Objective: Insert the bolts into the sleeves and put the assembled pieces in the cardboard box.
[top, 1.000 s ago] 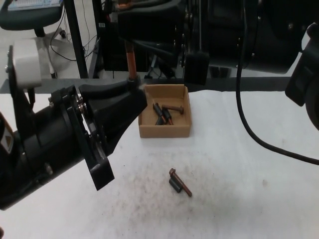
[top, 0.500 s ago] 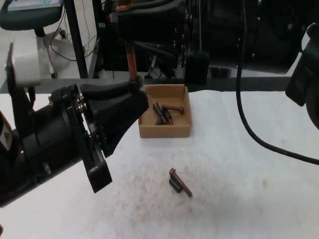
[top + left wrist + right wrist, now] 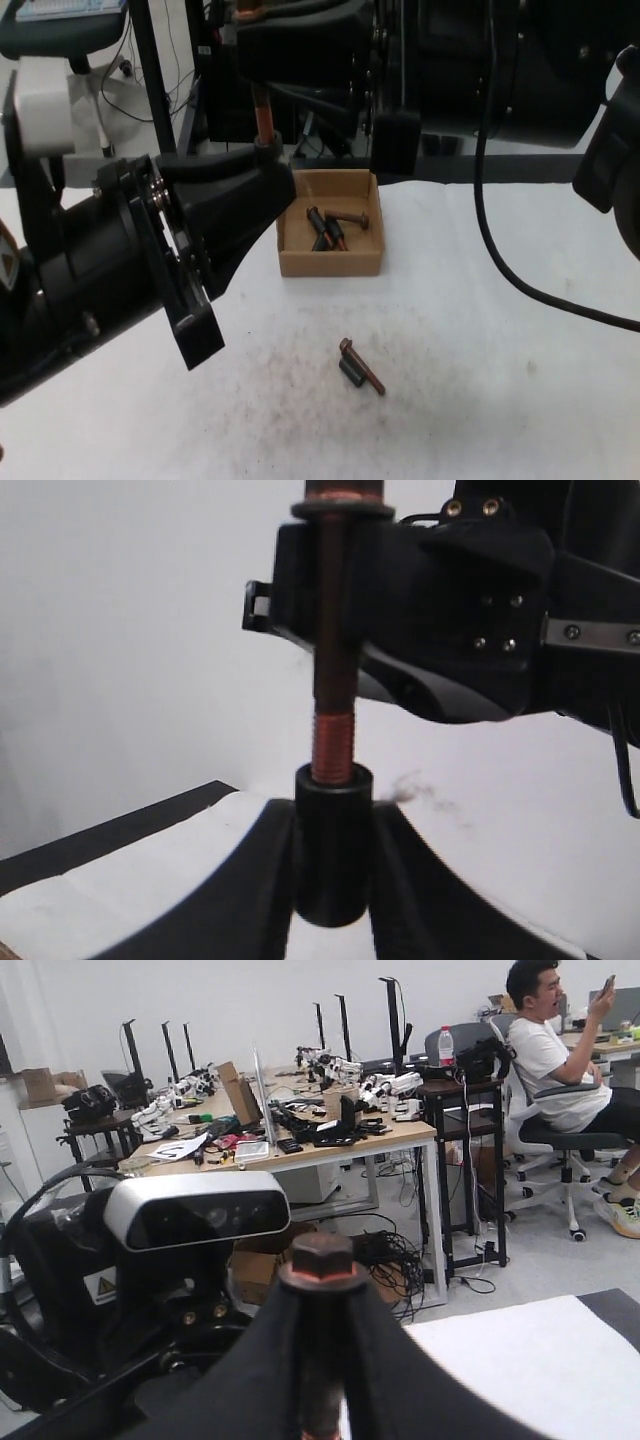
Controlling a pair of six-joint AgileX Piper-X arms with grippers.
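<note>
**White bench: bolt tip at the sleeve's mouth beside the box**

Held upright, a copper-coloured threaded metal bolt (image 3: pixel 335 660) meets the top opening of a short black cylindrical sleeve (image 3: pixel 332 845), just off the rear corner of an open brown cardboard box (image 3: pixel 330 262). Several dark assembled pieces (image 3: pixel 328 228) lie inside the box. A loose bolt and black sleeve (image 3: pixel 360 367) lie touching in front of the box. The white bench (image 3: pixel 480 350) is smudged dark there. Black metal stands (image 3: pixel 145 70) and an office chair (image 3: pixel 60 40) are behind the box. The left gripper (image 3: pixel 332 880) pinches the sleeve. The right gripper (image 3: pixel 320 1360) clamps the bolt below its hexagonal head.
</note>
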